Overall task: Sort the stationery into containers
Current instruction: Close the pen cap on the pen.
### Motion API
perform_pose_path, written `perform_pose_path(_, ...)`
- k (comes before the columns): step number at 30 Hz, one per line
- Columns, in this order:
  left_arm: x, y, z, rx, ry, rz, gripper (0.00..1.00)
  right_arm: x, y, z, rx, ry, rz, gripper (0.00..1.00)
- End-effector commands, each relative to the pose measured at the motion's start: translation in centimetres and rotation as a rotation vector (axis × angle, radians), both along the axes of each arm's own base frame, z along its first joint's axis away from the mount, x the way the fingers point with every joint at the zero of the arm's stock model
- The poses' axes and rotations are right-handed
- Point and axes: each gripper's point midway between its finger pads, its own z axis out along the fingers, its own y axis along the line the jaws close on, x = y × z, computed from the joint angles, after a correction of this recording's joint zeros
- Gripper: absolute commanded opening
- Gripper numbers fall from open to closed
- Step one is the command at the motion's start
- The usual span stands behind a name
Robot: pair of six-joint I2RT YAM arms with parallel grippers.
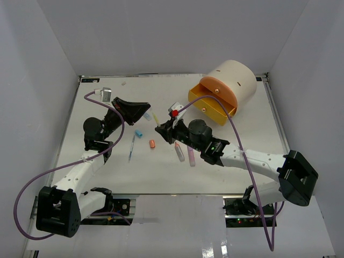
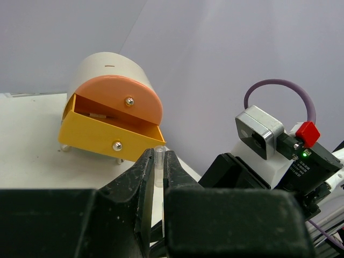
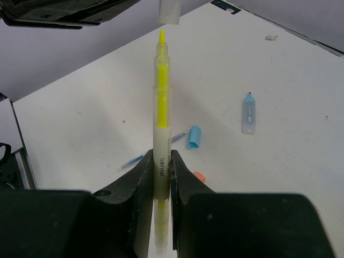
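The left jaws are closed on a small clear cap [image 2: 159, 161]. It is held upright between them, and its lower part is hidden by them. Facing it, above the middle of the worktop [image 1: 161, 174], the right jaws are clamped on the barrel of a yellow marker [image 3: 161, 107]. Its long axis runs straight out from the jaws. The bare tip is pointed at the cap's open end, with a small gap between. The marker's rear end points back past the jaws towards the wrist. At the far right the cream container [image 1: 236, 78] is seen, its yellow drawer [image 1: 212, 107] pulled open.
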Motion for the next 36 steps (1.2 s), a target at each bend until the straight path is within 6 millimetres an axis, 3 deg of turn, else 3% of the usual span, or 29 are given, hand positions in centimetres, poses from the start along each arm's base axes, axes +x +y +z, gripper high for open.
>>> perform_pose_path(1, -0.34, -0.05, 0.23, -0.01, -0.012, -0.012, 0.0, 0.26, 0.72, 3.12, 0.074, -0.04, 0.001, 0.08)
perform_pose_path(18, -0.6, -0.38, -0.09, -0.013, -0.006, -0.038, 0.0, 0.35, 0.64, 3.63, 0.083, -0.049, -0.005, 0.08)
perform_pose_path(36, -0.7, -0.39, 0.15, -0.028, 0.009, -0.045, 0.0, 0.32, 0.54, 2.84, 0.071, -0.04, -0.007, 0.08)
